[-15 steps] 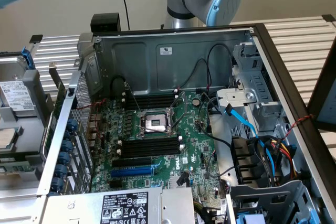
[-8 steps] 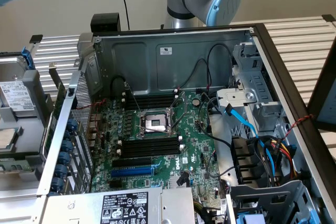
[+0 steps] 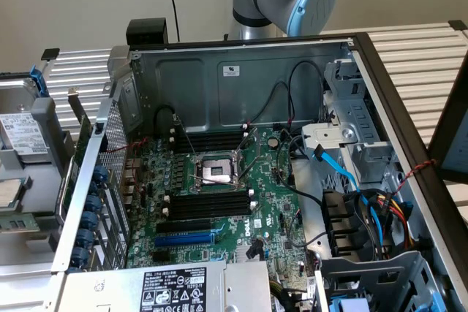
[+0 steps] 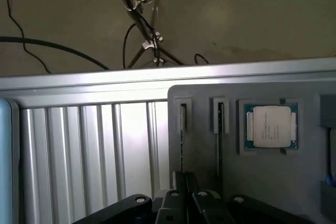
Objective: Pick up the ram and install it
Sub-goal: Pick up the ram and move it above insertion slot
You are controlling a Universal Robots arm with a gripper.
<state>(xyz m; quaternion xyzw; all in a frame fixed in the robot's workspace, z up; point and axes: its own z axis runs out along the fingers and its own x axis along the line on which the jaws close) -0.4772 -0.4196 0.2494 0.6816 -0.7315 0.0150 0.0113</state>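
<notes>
Closed fingers (image 4: 179,183) near grey tray (image 4: 262,182), CPU (image 4: 271,126) seated.

Open computer case (image 3: 241,78): green motherboard (image 3: 267,177), central CPU socket (image 3: 217,172) flanked near and far by black memory slots (image 3: 208,206); blue cable (image 3: 344,173) toward the exterior view's right. Processor (image 4: 269,125) seated in grey tray (image 4: 262,182).

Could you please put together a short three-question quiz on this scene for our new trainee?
1. True or false: a processor chip lies in a recess of the grey holder.
2. On the motherboard, the long slot next to the black memory slots is: A red, B blue, C white.
3. Fill in: the end effector is ____ (open or shut).
Key: 1 true; 2 B; 3 shut.
</notes>
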